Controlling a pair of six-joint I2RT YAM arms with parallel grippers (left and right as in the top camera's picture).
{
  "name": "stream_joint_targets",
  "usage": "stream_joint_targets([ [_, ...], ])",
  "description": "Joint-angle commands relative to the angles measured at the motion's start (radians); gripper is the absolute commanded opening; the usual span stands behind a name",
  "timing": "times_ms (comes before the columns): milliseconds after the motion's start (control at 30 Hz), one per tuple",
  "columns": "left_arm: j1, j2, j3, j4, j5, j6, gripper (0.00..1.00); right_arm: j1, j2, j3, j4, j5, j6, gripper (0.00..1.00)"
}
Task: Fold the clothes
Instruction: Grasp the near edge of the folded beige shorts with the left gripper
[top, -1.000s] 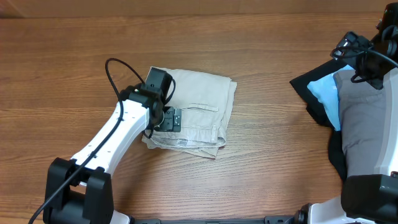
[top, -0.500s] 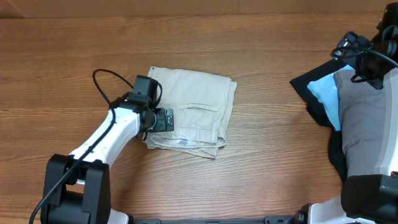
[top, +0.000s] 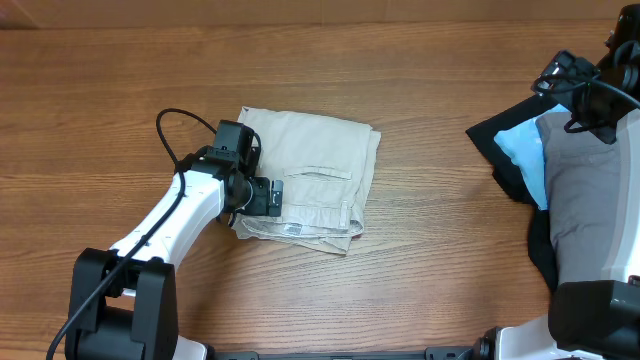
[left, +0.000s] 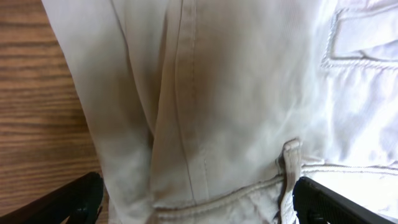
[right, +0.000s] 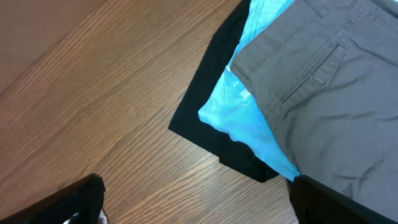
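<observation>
Lying folded on the wooden table (top: 430, 70), left of centre: beige shorts (top: 320, 150); left gripper (left: 198, 200) spread wide over their waistband edge, gripping nothing; right gripper (right: 196, 199) likewise parted, empty, above the far-right pile; pile: grey garment (top: 585, 200) atop light blue garment (top: 518, 150) atop black garment (top: 495, 132).

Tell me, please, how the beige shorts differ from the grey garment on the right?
The beige shorts are pale cream; the grey garment is mid grey. The beige shorts lie alone, folded square, directly on the table; the grey garment tops a light blue garment and a black garment. The open left gripper is at the beige shorts' edge; none is at the grey garment. Both show a welt pocket.
</observation>
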Motion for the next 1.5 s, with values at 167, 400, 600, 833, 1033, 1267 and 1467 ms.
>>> stream_joint_targets([
  [167, -0.001, 0.01, -0.066, 0.082, -0.064, -0.069, 1.0, -0.002, -0.003, 0.003, 0.003, 0.009, 0.0, 1.0],
  [400, -0.002, 0.01, -0.071, 0.087, -0.13, -0.167, 1.0, -0.002, -0.003, 0.003, 0.003, 0.009, 0.0, 1.0],
  [600, -0.002, 0.01, -0.089, 0.095, -0.127, -0.179, 1.0, -0.002, -0.003, 0.003, 0.003, 0.009, 0.0, 1.0],
  [833, -0.003, 0.011, -0.09, 0.097, -0.095, -0.178, 1.0, -0.002, -0.003, 0.003, 0.003, 0.009, 0.0, 1.0],
  [1033, -0.003, 0.011, -0.097, 0.101, -0.08, -0.179, 1.0, -0.002, -0.003, 0.003, 0.003, 0.009, 0.0, 1.0],
  [1267, -0.003, 0.05, -0.125, 0.106, -0.082, -0.178, 1.0, -0.002, -0.003, 0.003, 0.003, 0.009, 0.0, 1.0],
  [1467, -0.003, 0.093, -0.129, 0.121, -0.077, -0.178, 0.96, -0.002, -0.003, 0.003, 0.003, 0.009, 0.0, 1.0],
])
